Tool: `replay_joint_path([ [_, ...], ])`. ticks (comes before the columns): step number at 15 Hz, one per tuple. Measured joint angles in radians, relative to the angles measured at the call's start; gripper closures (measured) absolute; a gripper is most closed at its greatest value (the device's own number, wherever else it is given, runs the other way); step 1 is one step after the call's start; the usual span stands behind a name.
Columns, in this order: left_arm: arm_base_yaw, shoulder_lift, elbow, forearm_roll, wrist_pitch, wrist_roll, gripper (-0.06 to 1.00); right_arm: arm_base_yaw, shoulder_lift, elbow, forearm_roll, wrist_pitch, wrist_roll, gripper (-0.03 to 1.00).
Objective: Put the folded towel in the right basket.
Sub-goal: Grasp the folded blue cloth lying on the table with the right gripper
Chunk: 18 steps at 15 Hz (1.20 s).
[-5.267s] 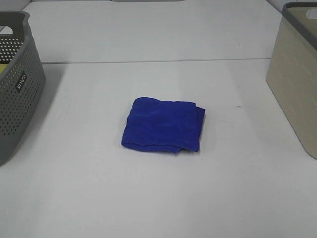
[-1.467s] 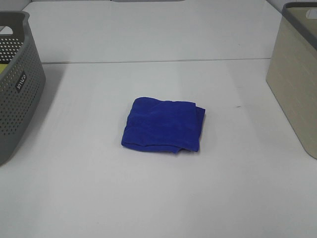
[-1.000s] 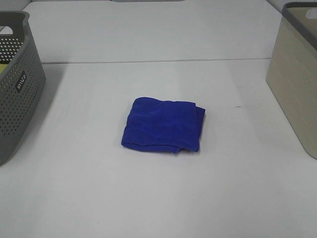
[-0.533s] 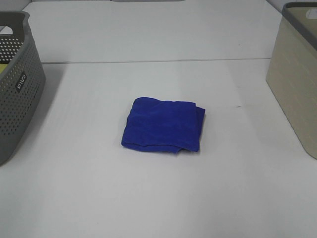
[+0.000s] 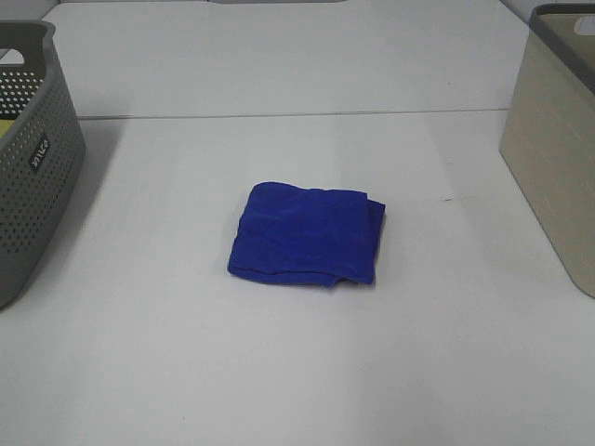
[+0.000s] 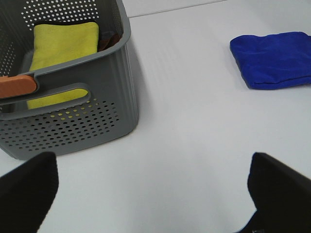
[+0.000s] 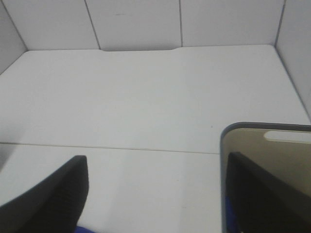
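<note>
The folded blue towel (image 5: 309,234) lies flat in the middle of the white table (image 5: 279,372). It also shows in the left wrist view (image 6: 273,58), far from the left gripper (image 6: 151,165), which is open and empty with its dark fingers (image 6: 29,191) wide apart. The right basket (image 5: 558,139) is beige with a grey rim and stands at the table's right edge. The right wrist view shows its rim (image 7: 265,127) close to the right gripper (image 7: 156,162), which is open and empty. Neither gripper shows in the exterior high view.
A grey perforated basket (image 5: 33,158) stands at the table's left edge. In the left wrist view (image 6: 73,111) it holds a folded yellow cloth (image 6: 60,46). A seam (image 5: 279,115) crosses the table behind the towel.
</note>
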<state>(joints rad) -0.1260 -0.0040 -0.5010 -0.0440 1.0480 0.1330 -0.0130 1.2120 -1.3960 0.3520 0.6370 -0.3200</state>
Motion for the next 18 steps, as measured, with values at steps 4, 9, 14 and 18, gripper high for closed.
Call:
replay_joint_path([
  [4, 0.0, 0.0, 0.0, 0.0, 0.0, 0.0, -0.04, 0.0, 0.229, -0.023, 0.234, 0.025, -0.143, 0.2],
  [9, 0.0, 0.0, 0.0, 0.0, 0.0, 0.0, -0.04, 0.005, 0.408, -0.023, 0.476, 0.174, -0.267, 0.2],
  [14, 0.0, 0.0, 0.0, 0.0, 0.0, 0.0, -0.04, 0.172, 0.532, -0.023, 0.482, 0.191, -0.324, 0.2],
  [18, 0.0, 0.0, 0.0, 0.0, 0.0, 0.0, -0.04, 0.205, 0.635, 0.017, 0.427, 0.219, -0.252, 0.2],
])
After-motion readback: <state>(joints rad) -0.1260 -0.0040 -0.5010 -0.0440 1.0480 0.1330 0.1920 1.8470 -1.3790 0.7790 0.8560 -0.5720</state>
